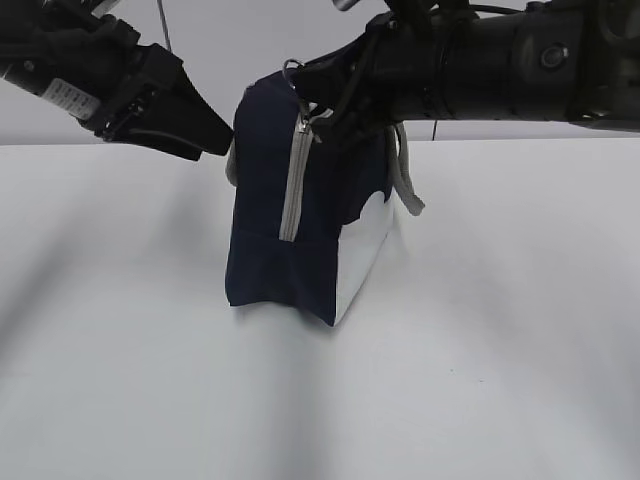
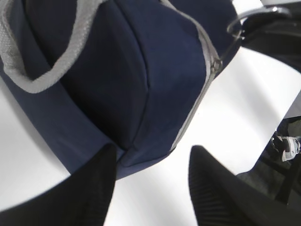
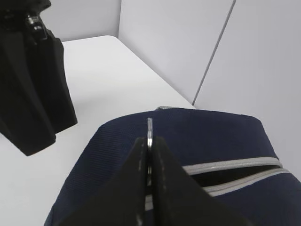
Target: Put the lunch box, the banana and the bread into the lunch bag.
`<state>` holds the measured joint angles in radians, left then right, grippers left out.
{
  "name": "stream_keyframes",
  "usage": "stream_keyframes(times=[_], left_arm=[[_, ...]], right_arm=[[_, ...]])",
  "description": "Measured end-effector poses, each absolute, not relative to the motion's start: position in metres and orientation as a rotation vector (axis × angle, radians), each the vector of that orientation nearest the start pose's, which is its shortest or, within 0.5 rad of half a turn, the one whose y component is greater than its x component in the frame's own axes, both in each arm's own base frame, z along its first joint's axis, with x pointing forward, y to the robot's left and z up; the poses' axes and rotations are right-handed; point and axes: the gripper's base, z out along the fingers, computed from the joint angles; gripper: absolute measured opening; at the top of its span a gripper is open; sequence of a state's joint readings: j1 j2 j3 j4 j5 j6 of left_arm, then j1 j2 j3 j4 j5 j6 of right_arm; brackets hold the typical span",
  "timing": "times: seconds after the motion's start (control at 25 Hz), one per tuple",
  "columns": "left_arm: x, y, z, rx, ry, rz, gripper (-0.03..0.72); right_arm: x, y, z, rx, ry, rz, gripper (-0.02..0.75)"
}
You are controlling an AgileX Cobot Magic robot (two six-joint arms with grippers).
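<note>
right gripper (image 3: pixel 149 155) pinching the ring pull (image 3: pixel 149 128) at the top of the lunch bag (image 1: pixel 290 200)

the navy bag stands upright mid-table (image 1: pixel 500 350) — its grey zipper (image 1: pixel 295 185) seems partly parted along the top, though that is hard to judge. the left gripper (image 2: pixel 150 179) hangs just beside the bag's top corner, jaws spread and holding nothing.

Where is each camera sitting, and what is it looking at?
Exterior view: low in front of the table, facing the lunch bag; both arms show.
Left wrist view: on the left arm, looking at the bag's side; the open left gripper shows.
Right wrist view: on the right arm, looking down at the bag's top; the right gripper is shut on the ring pull.
All three views share the bag and its zipper.
</note>
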<state>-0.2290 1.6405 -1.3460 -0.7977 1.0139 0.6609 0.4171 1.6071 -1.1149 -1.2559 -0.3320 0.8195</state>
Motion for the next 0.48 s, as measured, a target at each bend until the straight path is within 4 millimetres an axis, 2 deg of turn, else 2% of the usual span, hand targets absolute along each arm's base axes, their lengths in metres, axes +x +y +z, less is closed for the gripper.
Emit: stream_keyframes(times=[0.24, 0.48], left_arm=[[0.323, -0.133, 0.311, 0.721, 2.393, -0.878, 0.361], [0.324, -0.133, 0.31, 0.724, 2.389, -0.878, 0.361]], right_arm=[[0.328, 0.175, 0.3, -0.943, 1.612, 0.281, -0.016], [0.333, 0.176, 0.311, -0.926, 1.587, 0.266, -0.016]])
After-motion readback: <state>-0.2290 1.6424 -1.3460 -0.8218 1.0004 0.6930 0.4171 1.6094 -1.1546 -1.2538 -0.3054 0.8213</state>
